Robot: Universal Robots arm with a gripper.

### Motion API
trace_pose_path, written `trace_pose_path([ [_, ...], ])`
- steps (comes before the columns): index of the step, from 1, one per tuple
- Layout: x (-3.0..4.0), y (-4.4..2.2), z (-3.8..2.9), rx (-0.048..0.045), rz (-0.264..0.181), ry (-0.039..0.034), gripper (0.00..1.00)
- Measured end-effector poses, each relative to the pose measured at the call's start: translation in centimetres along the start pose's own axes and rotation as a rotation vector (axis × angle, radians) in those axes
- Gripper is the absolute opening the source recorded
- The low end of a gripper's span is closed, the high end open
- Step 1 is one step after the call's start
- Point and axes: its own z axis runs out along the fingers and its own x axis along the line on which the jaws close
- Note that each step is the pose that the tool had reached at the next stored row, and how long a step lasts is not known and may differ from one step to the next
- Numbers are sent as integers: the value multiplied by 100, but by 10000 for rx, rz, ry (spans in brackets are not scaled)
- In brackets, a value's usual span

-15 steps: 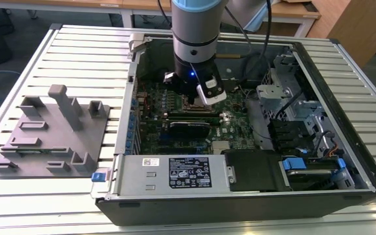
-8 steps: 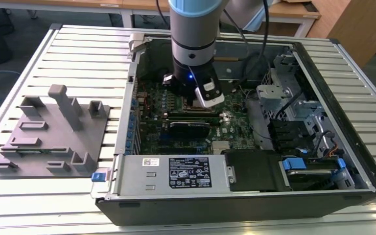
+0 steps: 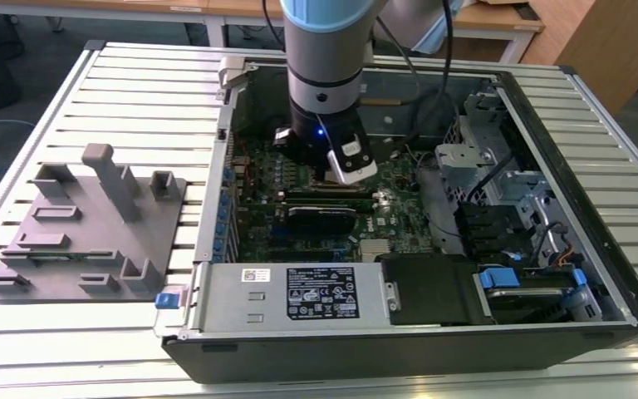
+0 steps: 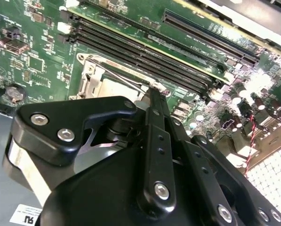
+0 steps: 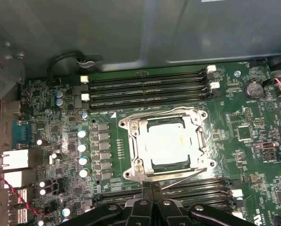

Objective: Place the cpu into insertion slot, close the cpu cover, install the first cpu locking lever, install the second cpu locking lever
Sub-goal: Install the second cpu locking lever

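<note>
In the first wrist view the cpu (image 5: 171, 141) lies in the insertion slot (image 5: 131, 125), its silvery top showing through the window of the cpu cover (image 5: 141, 147), which lies flat over it. One wire locking lever (image 5: 204, 136) runs along the socket's edge. Another lever (image 5: 187, 178) slants away from the socket toward my gripper (image 5: 152, 187). My fingers are shut together, their tips right beside that lever's end. In the second wrist view the gripper (image 4: 152, 92) hangs just off the socket's corner, next to the cover (image 4: 91, 75). The exterior view has the gripper (image 3: 345, 176) low inside the computer case.
Long black memory slots (image 5: 149, 87) flank the socket on both sides of the green board (image 5: 253, 160). The open case's walls (image 3: 585, 191), a drive cage and the power supply (image 3: 296, 295) hem in the arm. A grey fixture (image 3: 86, 224) sits on the table at the exterior view's left.
</note>
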Motion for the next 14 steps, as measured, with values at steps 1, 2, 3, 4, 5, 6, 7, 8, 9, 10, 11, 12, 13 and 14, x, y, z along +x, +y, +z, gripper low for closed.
trace_pose_path([
  [1,7,-1,2,0,1,0,10],
  [2,13,-2,5,0,1,0,10],
  [3,16,-3,10,-1,0,0,10],
  [4,19,-6,21,0,-1,0,10],
  [5,21,-8,31,1,0,0,10],
  [6,22,-10,37,2,-1,0,10],
  [7,23,-10,37,4,-1,1,10],
  [8,23,-10,37,5,-1,1,10],
  [9,23,-10,37,6,0,1,10],
  [10,23,-10,38,4,0,1,10],
  [11,23,-10,39,3,0,0,10],
  [12,23,-11,39,3,0,0,10],
  [13,23,-11,40,4,0,1,10],
  [14,23,-11,45,8,-1,-3,10],
])
